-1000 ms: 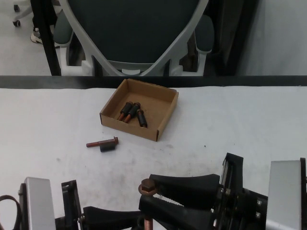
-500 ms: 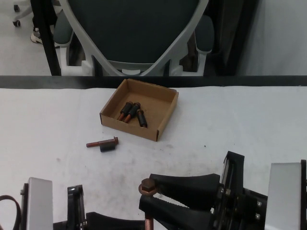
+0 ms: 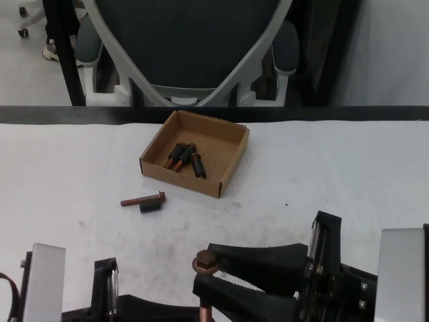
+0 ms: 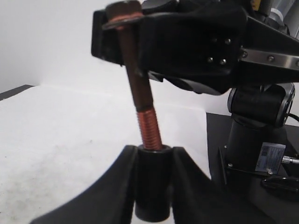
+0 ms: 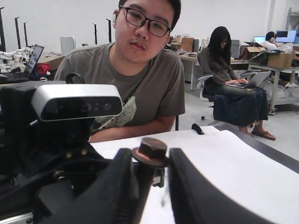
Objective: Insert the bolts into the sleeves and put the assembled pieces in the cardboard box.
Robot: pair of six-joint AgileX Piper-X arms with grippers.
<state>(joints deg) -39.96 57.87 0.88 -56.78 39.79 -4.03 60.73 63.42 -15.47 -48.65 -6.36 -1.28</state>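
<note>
At the bench's near edge my right gripper (image 3: pixel 208 278) is shut on a copper bolt (image 3: pixel 204 295), held upright just under its hex head (image 5: pixel 150 150). The bolt's threaded tip (image 4: pixel 150 133) sits in the mouth of a black sleeve (image 4: pixel 152 182), which my left gripper (image 4: pixel 152 186) is shut on from below. The cardboard box (image 3: pixel 155 154) stands at mid bench with three assembled pieces (image 3: pixel 184 158) inside. A loose bolt (image 3: pixel 143 199) and a loose black sleeve (image 3: pixel 149 208) lie on the white cloth in front of the box's left corner.
A grey office chair (image 3: pixel 188 47) stands behind the bench's dark far edge. White cloth (image 3: pixel 335 174) covers the bench to the right of the box. The left arm's camera housing (image 5: pixel 77 102) sits close beside the right gripper.
The left arm's block at the lower left has shifted slightly left and up. The right gripper and bolt stay almost still; box and loose parts are unmoved.
</note>
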